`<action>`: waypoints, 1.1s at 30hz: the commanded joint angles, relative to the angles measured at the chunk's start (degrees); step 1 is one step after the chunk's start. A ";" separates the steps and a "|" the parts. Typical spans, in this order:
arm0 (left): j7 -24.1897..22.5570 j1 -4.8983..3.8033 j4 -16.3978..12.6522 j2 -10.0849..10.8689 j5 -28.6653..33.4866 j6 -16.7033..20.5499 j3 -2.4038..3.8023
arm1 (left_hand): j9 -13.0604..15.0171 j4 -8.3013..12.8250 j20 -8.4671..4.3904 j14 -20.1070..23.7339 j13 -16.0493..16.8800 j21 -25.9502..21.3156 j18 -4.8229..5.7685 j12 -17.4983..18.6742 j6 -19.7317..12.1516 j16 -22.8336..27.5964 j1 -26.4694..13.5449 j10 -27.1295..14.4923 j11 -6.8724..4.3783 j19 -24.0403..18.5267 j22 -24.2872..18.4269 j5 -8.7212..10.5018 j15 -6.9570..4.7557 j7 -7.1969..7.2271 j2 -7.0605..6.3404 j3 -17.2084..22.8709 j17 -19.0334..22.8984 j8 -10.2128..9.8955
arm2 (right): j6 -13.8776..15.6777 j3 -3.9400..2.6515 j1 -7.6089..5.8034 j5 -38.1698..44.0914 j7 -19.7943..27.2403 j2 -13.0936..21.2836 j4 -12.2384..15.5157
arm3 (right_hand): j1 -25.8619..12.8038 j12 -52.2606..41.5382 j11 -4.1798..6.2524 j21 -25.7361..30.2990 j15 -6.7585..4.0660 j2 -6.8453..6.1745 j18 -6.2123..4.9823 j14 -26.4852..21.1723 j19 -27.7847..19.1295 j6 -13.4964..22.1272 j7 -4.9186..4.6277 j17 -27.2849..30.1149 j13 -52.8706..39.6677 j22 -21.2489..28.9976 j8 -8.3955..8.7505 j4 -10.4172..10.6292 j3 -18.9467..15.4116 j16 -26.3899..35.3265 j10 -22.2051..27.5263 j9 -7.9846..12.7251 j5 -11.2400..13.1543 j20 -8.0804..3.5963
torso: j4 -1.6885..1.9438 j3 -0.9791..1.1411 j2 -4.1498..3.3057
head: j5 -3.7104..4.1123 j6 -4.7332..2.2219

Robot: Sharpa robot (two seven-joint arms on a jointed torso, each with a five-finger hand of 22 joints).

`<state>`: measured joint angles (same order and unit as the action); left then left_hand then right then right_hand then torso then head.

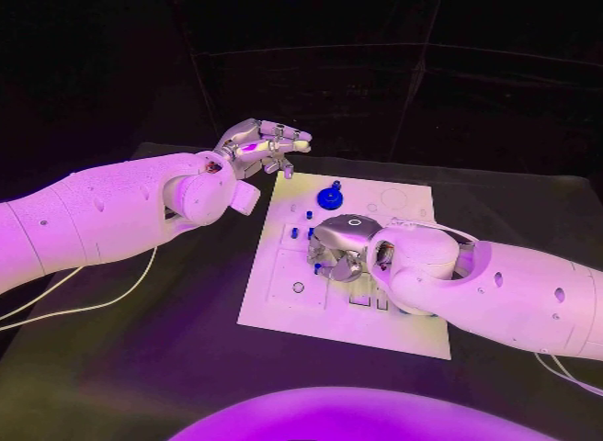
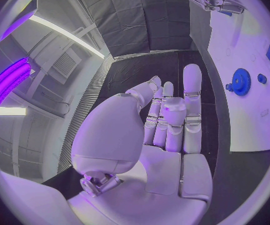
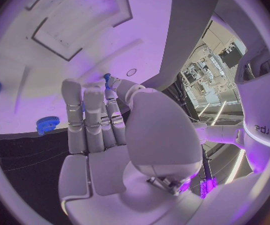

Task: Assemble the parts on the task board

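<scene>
The right hand reaches over the white task board — fingers close together, a blue gear just beside them.

I see a black table, with white cables lying across its left side.

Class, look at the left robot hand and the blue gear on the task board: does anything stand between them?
Nothing visible does. The left robot hand hovers off the task board's far-left corner, holding nothing. The blue gear sits on the board's far part, with only bare board between.
</scene>
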<state>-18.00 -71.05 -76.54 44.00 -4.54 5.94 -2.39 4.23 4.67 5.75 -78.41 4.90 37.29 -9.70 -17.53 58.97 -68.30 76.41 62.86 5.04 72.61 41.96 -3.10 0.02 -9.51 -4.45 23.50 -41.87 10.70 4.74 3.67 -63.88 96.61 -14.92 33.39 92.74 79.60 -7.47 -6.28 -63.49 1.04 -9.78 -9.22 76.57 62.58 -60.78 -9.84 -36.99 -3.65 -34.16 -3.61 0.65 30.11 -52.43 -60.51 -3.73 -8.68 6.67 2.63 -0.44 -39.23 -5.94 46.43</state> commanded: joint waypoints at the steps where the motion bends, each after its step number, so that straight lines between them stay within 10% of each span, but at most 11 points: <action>1: 0.13 -0.07 0.00 0.03 -0.16 -0.74 0.03 | -0.07 0.07 -0.05 0.24 -0.06 -0.22 -0.72 -0.29 -0.36 0.18 -0.17 -0.47 0.10 -0.40 -0.09 -0.05 0.05 0.06 0.48 0.07 0.09 0.35 | 2.47 -0.01 -0.05 1.03 0.44 0.10 0.14 | -0.48 -0.06 -0.10 0.76 0.03 -0.04 -0.97 -1.08 -0.82 0.17 0.12 2.29 -0.10 1.27 -0.23 -0.42 -0.09 1.74 0.67 -0.10 -0.13 0.14 | -0.01 0.02 0.01 | 0.00 0.03; 26: 0.36 -0.07 0.21 0.10 -0.16 -0.80 0.02 | -0.08 0.00 -0.03 0.24 -0.08 -0.25 -0.72 -0.32 -0.42 0.16 -0.25 -0.53 0.11 -0.39 -0.10 -0.05 0.07 0.05 0.59 0.09 0.09 0.38 | 3.59 -0.01 0.04 -3.01 1.81 3.56 3.16 | -1.53 -3.66 0.46 -2.81 -0.42 0.36 0.15 1.98 3.63 0.47 0.32 -1.52 -0.25 -5.33 -0.44 -0.84 -0.95 -3.11 -0.53 -0.21 -2.31 -0.12 | 0.03 0.04 0.00 | 0.24 -0.17; 33: 0.34 -0.06 0.24 0.22 -0.16 -0.81 0.02 | -0.08 0.00 -0.03 0.24 -0.08 -0.25 -0.72 -0.32 -0.42 0.16 -0.25 -0.53 0.11 -0.39 -0.10 -0.05 0.07 0.05 0.59 0.09 0.09 0.38 | 9.46 -0.03 0.03 -3.29 1.68 5.85 4.40 | -1.55 -4.43 0.61 -4.17 -0.60 0.73 0.53 3.03 5.10 0.01 0.22 -2.48 -0.11 -7.61 -0.61 -1.05 -0.27 -4.35 -1.52 -0.26 -3.28 -0.31 | -0.08 0.04 0.05 | 0.45 -0.59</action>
<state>-17.48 -71.05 -76.29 44.16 -4.56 5.84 -2.40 4.23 4.67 5.75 -78.41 4.91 37.29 -9.70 -17.52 58.97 -68.30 76.21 62.65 5.24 72.60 41.92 -3.10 0.02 -9.51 -4.25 23.50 -41.84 10.70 9.88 3.68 -63.78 94.17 -13.72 38.93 96.82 78.31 -11.68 -5.64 -67.46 0.42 -9.56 -9.81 79.26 67.40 -60.53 -9.60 -39.40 -3.84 -41.61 -4.02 -0.32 29.50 -56.70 -61.86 -3.93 -11.86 6.22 2.60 -0.39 -39.21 -5.55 46.00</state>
